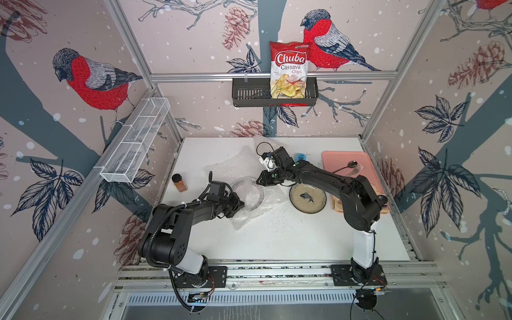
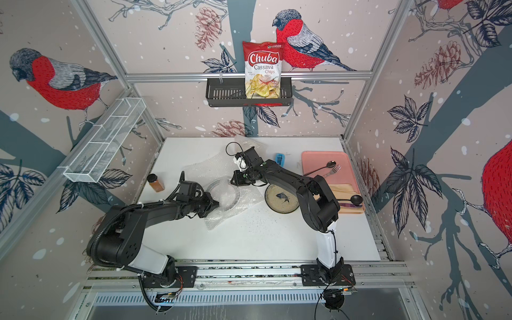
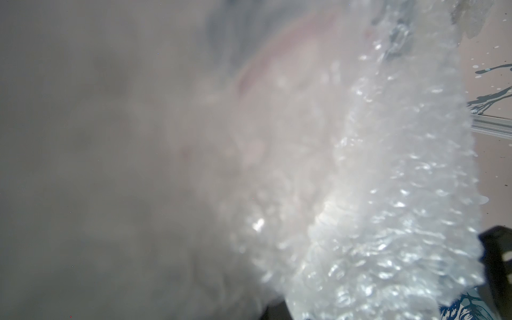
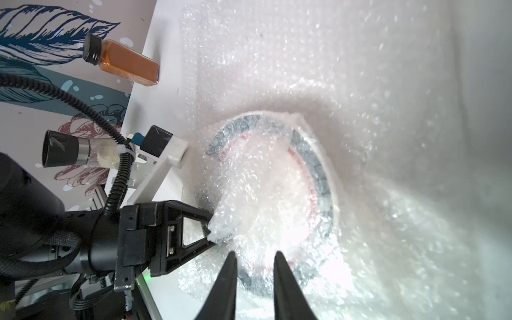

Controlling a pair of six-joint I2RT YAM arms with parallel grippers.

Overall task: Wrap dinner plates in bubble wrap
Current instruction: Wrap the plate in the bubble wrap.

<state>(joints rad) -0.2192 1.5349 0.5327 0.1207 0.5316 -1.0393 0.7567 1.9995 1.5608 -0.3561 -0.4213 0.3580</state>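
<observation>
A dinner plate (image 1: 247, 194) with a dark rim lies mid-table under a fold of bubble wrap (image 1: 260, 212). My left gripper (image 1: 241, 204) is shut on a bunched flap of that bubble wrap (image 4: 241, 221), held over the plate's near-left side. In the left wrist view the bubble wrap (image 3: 388, 194) fills the picture and hides the jaws. My right gripper (image 4: 255, 253) hovers over the plate's far-right rim (image 4: 318, 166), jaws a little apart with nothing between them. A speckled fish plate (image 1: 307, 198) lies bare to the right. Another bubble wrap sheet (image 1: 235, 163) lies behind.
A spice jar (image 1: 179, 182) stands at the left of the table. A pink tray (image 1: 332, 158) with a spoon and fork sits at the back right, with a small blue object (image 1: 300, 157) beside it. A chip bag (image 1: 289, 69) stands in the wall basket.
</observation>
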